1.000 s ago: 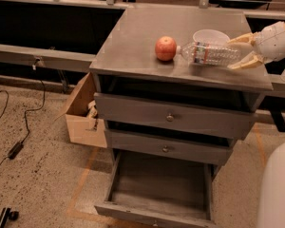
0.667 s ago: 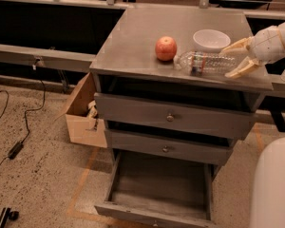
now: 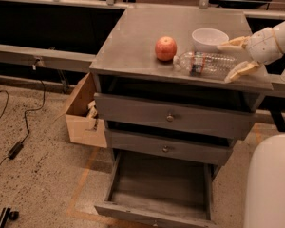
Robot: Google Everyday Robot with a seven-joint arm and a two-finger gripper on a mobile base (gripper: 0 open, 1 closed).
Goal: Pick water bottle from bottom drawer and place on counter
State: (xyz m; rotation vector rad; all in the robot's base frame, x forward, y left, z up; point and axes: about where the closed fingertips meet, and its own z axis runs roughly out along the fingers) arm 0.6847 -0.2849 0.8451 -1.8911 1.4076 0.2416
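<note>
Bottom drawer (image 3: pixel 159 189) pulled out, lowest of three, no bottle in its tray. White robot body (image 3: pixel 271 184) at the lower right. Cardboard box (image 3: pixel 80 114) on the floor left of the cabinet.

Up on the counter (image 3: pixel 133 46): the water bottle (image 3: pixel 206 63) lies on its side near the front edge, cap pointing left, base to the right. A second ago it was carried a bit higher and further back; it has since come down and now rests flat on the top. So the pick is done and the place looks nearly done, with release and retreat left.

Gripper (image 3: pixel 236 57) at the right end of the counter, reaching in from the right. Fingers (image 3: pixel 232 44) are apart, one behind the bottle's base and one in front, gap looks wider than the bottle. Probably let go; contact at the front finger not certain.

Red apple (image 3: pixel 166 48) just left of the cap, apart from it. White bowl (image 3: pixel 209 38) behind the bottle, close.
</note>
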